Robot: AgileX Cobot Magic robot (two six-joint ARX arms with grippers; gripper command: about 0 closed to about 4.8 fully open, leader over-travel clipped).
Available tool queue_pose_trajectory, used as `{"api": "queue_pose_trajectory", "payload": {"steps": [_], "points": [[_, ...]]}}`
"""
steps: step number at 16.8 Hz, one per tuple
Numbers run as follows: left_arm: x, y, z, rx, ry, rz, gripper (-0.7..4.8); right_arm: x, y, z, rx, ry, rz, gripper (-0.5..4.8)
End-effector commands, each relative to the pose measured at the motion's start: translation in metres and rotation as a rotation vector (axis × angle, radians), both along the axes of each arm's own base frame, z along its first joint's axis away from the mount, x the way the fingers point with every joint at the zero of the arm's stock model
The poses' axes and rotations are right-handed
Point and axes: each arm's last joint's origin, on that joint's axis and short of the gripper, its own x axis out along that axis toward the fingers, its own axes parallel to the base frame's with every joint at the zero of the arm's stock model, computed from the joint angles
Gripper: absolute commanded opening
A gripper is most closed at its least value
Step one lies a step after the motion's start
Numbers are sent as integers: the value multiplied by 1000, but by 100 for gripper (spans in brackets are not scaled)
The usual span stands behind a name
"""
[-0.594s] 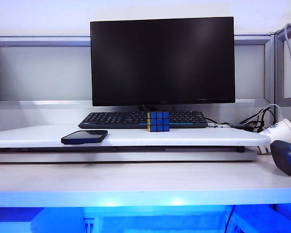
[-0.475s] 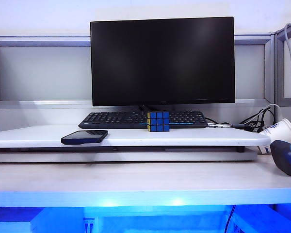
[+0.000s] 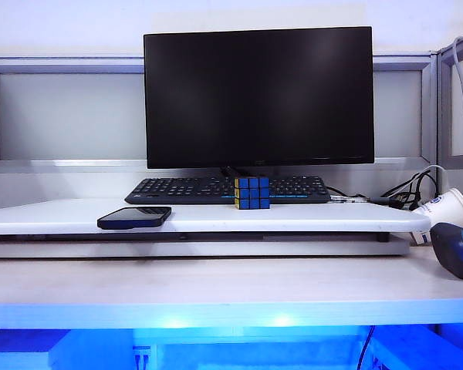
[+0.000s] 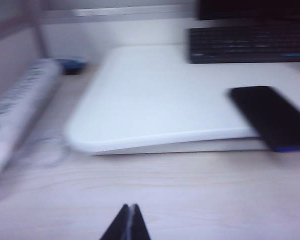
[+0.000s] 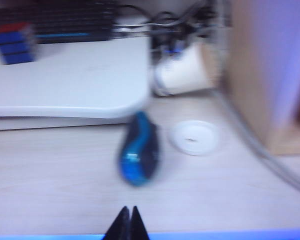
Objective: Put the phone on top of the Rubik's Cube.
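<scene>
While no arm is seen from outside, the phone (image 3: 134,217) is laid flat on the white board (image 3: 309,218), well left of the Rubik's Cube (image 3: 251,193). By the left wrist, the left gripper (image 4: 129,220) is shown clenched, empty, over wood. By the right wrist, the right gripper (image 5: 128,221) is clenched near the mouse (image 5: 139,150).

Both wrist views blurred. Phone (image 4: 272,117) cut by left wrist frame edge; cube (image 5: 12,43) smeared, cut at right wrist frame edge. Only the fingertips of left gripper (image 4: 128,222) and right gripper (image 5: 127,223) show. Mouse (image 3: 457,250) cut by exterior frame edge
</scene>
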Motion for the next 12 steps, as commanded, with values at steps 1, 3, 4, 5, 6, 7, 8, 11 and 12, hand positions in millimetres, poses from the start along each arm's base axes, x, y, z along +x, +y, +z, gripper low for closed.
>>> {"api": "queue_pose_trajectory", "payload": {"steps": [1,3,4,5,6,7,8,11,12], "points": [[0,-4,1,-23,-12,-153,-2,1,3,3,29,-45,104,14],[-1,-6,1,-33,-11,-221,-2,1,3,7,90,-86,102,57],[-1,-7,1,-34,-11,-240,-2,1,3,10,122,-109,98,112],[-1,-7,1,-35,-11,-252,-2,1,3,12,166,-130,96,142],[-1,-7,1,-35,-11,-259,-2,1,4,14,210,-141,106,147],[-1,-7,1,-36,-11,-259,-2,1,4,15,256,-143,130,149],[-1,-7,1,-37,-10,-259,-2,1,6,17,312,-137,174,149],[-1,-7,1,-44,-6,-260,-2,-3,9,26,438,-105,283,154],[-1,-8,1,-46,-1,-276,-2,-4,11,32,468,-107,308,158]]}}
